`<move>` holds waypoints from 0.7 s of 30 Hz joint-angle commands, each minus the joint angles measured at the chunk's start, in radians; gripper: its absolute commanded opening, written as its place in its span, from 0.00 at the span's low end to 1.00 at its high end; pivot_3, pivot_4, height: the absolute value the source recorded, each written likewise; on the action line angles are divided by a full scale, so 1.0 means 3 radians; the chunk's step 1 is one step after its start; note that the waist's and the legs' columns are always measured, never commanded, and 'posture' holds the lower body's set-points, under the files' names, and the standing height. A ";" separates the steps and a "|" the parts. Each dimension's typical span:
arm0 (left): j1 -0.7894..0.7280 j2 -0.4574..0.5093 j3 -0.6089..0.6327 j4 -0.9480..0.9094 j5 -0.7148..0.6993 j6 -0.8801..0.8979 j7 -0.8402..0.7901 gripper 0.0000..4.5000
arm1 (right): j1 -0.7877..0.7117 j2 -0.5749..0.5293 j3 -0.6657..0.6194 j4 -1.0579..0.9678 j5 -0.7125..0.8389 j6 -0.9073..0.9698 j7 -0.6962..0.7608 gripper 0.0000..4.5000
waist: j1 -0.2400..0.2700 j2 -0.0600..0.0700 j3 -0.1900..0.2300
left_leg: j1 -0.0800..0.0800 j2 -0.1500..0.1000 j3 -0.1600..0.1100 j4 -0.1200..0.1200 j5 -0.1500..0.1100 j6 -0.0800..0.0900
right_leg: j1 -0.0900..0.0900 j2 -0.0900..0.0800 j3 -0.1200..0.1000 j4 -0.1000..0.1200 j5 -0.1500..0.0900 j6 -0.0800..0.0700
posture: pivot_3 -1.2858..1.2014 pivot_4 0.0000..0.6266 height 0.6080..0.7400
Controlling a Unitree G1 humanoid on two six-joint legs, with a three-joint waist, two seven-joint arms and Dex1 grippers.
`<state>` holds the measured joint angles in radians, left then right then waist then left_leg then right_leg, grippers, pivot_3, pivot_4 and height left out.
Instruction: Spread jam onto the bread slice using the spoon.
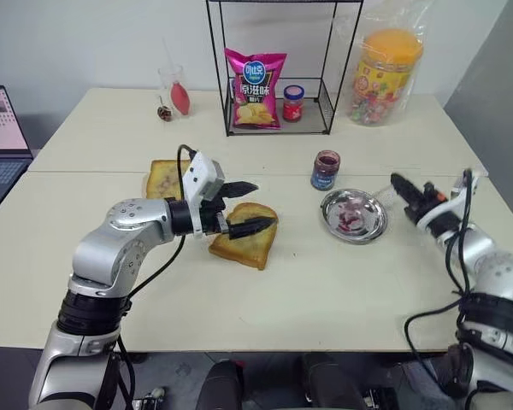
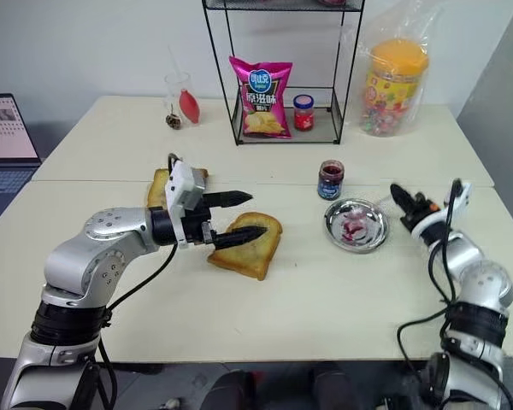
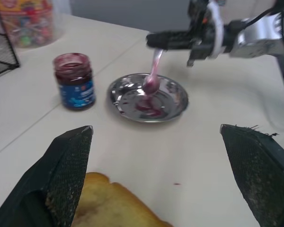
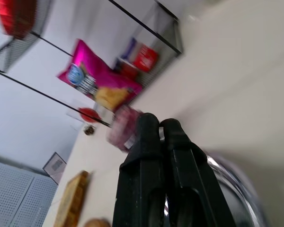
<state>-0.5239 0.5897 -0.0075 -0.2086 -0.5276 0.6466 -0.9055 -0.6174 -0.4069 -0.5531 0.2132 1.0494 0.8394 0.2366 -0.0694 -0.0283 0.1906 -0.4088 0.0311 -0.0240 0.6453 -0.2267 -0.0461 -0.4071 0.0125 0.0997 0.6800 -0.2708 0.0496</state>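
Progress: early to middle stage. The right gripper (image 3: 154, 40) has its jaws clenched on the spoon (image 3: 153, 75), whose bowl carries jam (image 3: 150, 86) and hangs just above the dish (image 3: 177, 101), seen centre of the left wrist view. More jam lies smeared in the dish, and the jam jar (image 1: 326, 169) stands open just beside it, upper left of the dish in the left eye view. The bread slice (image 1: 246, 235) lies centre frame on the worktop (image 1: 342, 290); no fresh jam on it can be made out, so transfer and spreading appear outstanding.

The left gripper (image 1: 243, 207) hangs over the slice with jaws released and wide, holding nothing. Whether the lower finger touches the crust cannot be told.

Clearance: bare worktop lies between dish and slice, giving an open path for the spoon. The left gripper occupies the space above the slice and may obstruct spreading. A second toast (image 1: 162, 178) sits behind the left arm; the wire rack (image 1: 278, 128) stands well apart at upper centre. The dish is right of centre on the worktop.
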 commanded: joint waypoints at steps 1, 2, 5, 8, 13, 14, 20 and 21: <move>-0.0073 -0.0093 0.0057 0.0048 0.0053 -0.0131 0.0137 1.00 | -0.0360 -0.0066 0.0185 -0.0126 -0.0156 -0.0148 0.0070 0.00 | 0.0001 0.0000 0.0000 | 0.0000 0.0000 -0.0001 0.0000 0.0000 0.0000 | 0.0000 0.0000 -0.0002 0.0000 0.0000 0.0000 | 0.52 0.24 1.00; -0.0101 -0.0136 0.0055 0.0089 0.0081 -0.0159 0.0193 1.00 | -0.0441 -0.0064 0.0289 -0.0094 -0.0279 -0.0221 0.0111 0.00 | 0.0004 0.0000 0.0000 | 0.0000 0.0001 -0.0003 -0.0001 0.0000 0.0000 | 0.0000 0.0001 -0.0004 -0.0001 0.0000 0.0000 | 0.52 0.24 1.00; -0.0142 -0.0209 0.0053 0.0146 0.0120 -0.0207 0.0263 1.00 | -0.0610 -0.0056 0.0529 0.0029 -0.0581 -0.0418 0.0226 0.00 | 0.0017 0.0000 0.0000 | -0.0004 0.0001 -0.0005 -0.0003 0.0000 0.0000 | -0.0001 0.0001 -0.0006 -0.0004 -0.0001 -0.0002 | 0.52 0.24 1.00; -0.0153 -0.0245 0.0044 0.0153 0.0134 -0.0234 0.0288 1.00 | -0.0760 -0.0080 0.0795 0.0292 -0.0976 -0.0727 0.0404 0.00 | 0.0022 0.0000 0.0000 | -0.0017 -0.0001 -0.0003 -0.0001 0.0000 0.0000 | -0.0012 -0.0002 -0.0005 -0.0006 0.0000 -0.0003 | 0.52 0.24 1.00; -0.0160 -0.0272 0.0050 0.0141 0.0145 -0.0239 0.0329 1.00 | -0.1018 -0.0052 0.0891 0.0784 -0.1312 -0.1090 0.0571 0.00 | 0.0032 0.0000 0.0000 | -0.0028 -0.0002 -0.0002 -0.0002 0.0000 0.0000 | -0.0024 -0.0003 -0.0006 -0.0004 0.0010 -0.0018 | 0.52 0.24 1.00; -0.0159 -0.0274 0.0053 0.0134 0.0146 -0.0237 0.0334 1.00 | -0.1059 -0.0054 0.0890 0.0854 -0.1353 -0.1141 0.0595 0.00 | 0.0034 0.0000 0.0000 | -0.0028 -0.0002 -0.0003 -0.0002 0.0000 0.0000 | -0.0025 -0.0003 -0.0006 -0.0003 0.0010 -0.0019 | 0.52 0.24 1.00; -0.0146 -0.0278 0.0059 0.0101 0.0141 -0.0225 0.0366 1.00 | -0.1294 -0.0059 0.0900 0.1216 -0.1546 -0.1357 0.0720 0.00 | 0.0034 0.0000 0.0000 | -0.0028 -0.0002 -0.0003 -0.0002 0.0000 0.0000 | -0.0025 -0.0003 -0.0007 0.0000 0.0010 -0.0019 | 0.52 0.24 1.00; -0.0147 -0.0277 0.0057 0.0101 0.0138 -0.0223 0.0370 1.00 | -0.1325 -0.0046 0.0888 0.1264 -0.1556 -0.1374 0.0733 0.00 | 0.0034 0.0000 0.0000 | -0.0028 -0.0002 -0.0004 -0.0002 0.0000 0.0000 | -0.0025 -0.0003 -0.0008 0.0000 0.0010 -0.0019 | 0.52 0.24 1.00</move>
<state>-0.5525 0.5069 -0.0056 -0.1477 -0.4841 0.5980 -0.7970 -0.9739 -0.4139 -0.2730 0.5863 0.5986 0.4666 0.4359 -0.0591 -0.0284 0.1907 -0.4171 0.0306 -0.0251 0.6446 -0.2268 -0.0461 -0.4146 0.0116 0.0974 0.6799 -0.2678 0.0438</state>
